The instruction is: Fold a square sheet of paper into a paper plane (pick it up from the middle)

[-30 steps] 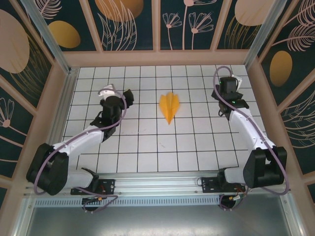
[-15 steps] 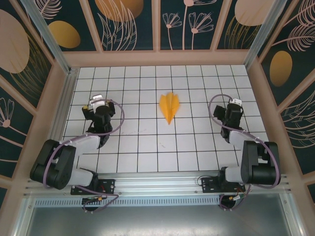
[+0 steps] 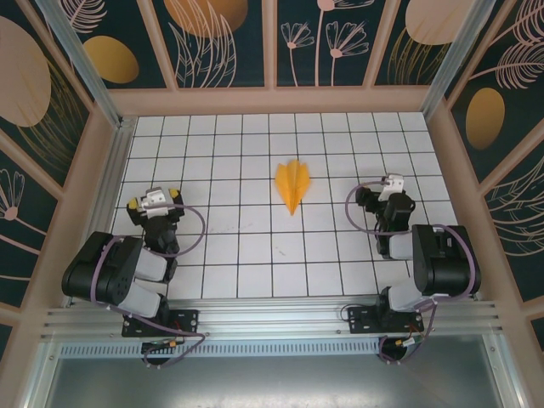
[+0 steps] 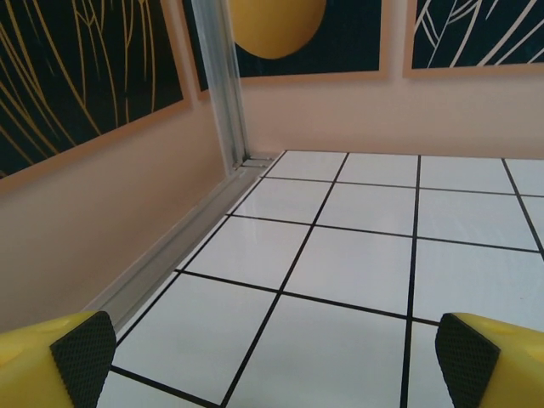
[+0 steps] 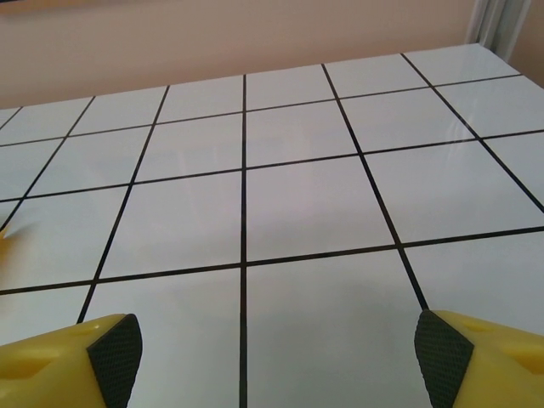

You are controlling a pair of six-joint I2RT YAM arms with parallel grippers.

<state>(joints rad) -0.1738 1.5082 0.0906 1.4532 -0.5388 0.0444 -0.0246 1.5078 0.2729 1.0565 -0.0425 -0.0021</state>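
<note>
The square sheet of paper lies folded into an orange paper plane (image 3: 292,185) on the white grid table (image 3: 255,255), centre ridge up and nose pointing toward the near edge. My left gripper (image 3: 155,201) sits low over the left side of the table, several tiles from the plane. In the left wrist view the left gripper (image 4: 272,361) is open, with bare tiles between its yellow fingers (image 4: 82,357). My right gripper (image 3: 391,185) is about three tiles right of the plane. The right wrist view shows the right gripper (image 5: 279,353) open and holding nothing.
Wooden walls with dark leaf-patterned panels enclose the table; the left wall (image 4: 102,221) and its metal corner post (image 4: 223,85) stand close to my left gripper. Both arms are folded back over their bases (image 3: 161,319) at the near rail.
Both arms have drawn back from the far half of the table toward the near edge and folded down. The right jaws have spread a little wider. The plane has not moved.
</note>
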